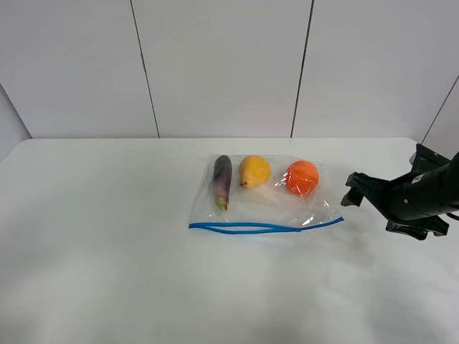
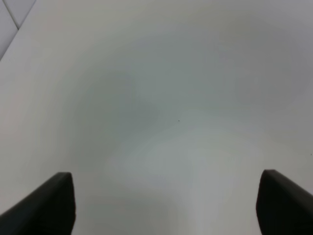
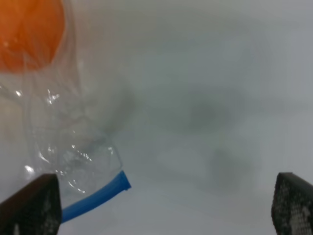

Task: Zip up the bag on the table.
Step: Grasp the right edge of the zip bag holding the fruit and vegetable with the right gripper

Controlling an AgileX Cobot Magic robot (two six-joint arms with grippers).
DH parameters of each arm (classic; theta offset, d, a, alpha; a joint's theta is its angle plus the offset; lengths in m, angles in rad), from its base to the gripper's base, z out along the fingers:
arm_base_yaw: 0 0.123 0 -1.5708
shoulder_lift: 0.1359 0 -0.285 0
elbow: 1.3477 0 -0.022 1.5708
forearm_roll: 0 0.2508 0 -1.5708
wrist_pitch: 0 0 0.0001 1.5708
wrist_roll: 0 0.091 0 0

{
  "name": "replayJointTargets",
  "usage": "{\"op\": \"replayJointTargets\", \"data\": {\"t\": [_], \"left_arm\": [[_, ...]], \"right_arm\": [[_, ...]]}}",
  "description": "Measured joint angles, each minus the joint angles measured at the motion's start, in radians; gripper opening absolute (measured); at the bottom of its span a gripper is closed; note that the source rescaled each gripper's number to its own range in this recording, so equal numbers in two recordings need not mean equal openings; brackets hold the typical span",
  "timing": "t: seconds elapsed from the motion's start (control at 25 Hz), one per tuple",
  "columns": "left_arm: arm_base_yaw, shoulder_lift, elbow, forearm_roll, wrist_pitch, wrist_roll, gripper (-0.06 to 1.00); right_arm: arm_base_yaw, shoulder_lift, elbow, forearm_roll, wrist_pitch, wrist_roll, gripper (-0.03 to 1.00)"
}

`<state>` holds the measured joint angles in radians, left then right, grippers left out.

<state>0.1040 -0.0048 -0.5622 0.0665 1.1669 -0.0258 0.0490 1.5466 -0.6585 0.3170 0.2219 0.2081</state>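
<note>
The clear bag (image 1: 262, 204) lies flat on the white table (image 1: 107, 258), with a purple eggplant (image 1: 221, 183), a yellow pear (image 1: 254, 171) and an orange (image 1: 302, 178) inside. Its blue zipper strip (image 1: 265, 228) runs along the near edge, and its two lines stand slightly apart over the left part. My right gripper (image 1: 350, 192) is open and empty, just right of the bag's right end. In the right wrist view the gripper (image 3: 161, 208) faces the zipper's end (image 3: 100, 195) and the orange (image 3: 29, 34). My left gripper (image 2: 166, 205) is open over bare table and is outside the high view.
White wall panels (image 1: 222, 64) stand behind the table's far edge. The right arm (image 1: 423, 197) reaches in from the right edge of the high view.
</note>
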Motion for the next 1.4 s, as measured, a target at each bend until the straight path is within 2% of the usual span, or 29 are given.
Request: {"op": "replayJointTargets", "data": {"t": [0.36, 0.56, 0.68, 0.88, 1.16, 1.4], "left_arm": [[0.000, 0.000, 0.000, 0.000, 0.000, 0.000, 1.00], [0.000, 0.000, 0.000, 0.000, 0.000, 0.000, 1.00], [0.000, 0.000, 0.000, 0.000, 0.000, 0.000, 1.00], [0.000, 0.000, 0.000, 0.000, 0.000, 0.000, 1.00], [0.000, 0.000, 0.000, 0.000, 0.000, 0.000, 1.00], [0.000, 0.000, 0.000, 0.000, 0.000, 0.000, 1.00]], "right_arm": [[0.000, 0.106, -0.059, 0.343, 0.080, -0.382, 0.93], [0.000, 0.173, -0.063, 0.472, 0.084, -0.522, 0.93], [0.000, 0.196, -0.063, 0.506, 0.081, -0.583, 0.91], [0.000, 0.210, -0.063, 0.530, 0.061, -0.621, 0.72], [0.000, 0.210, -0.063, 0.537, 0.029, -0.631, 0.63], [0.000, 0.210, -0.063, 0.542, 0.022, -0.633, 0.61]]}}
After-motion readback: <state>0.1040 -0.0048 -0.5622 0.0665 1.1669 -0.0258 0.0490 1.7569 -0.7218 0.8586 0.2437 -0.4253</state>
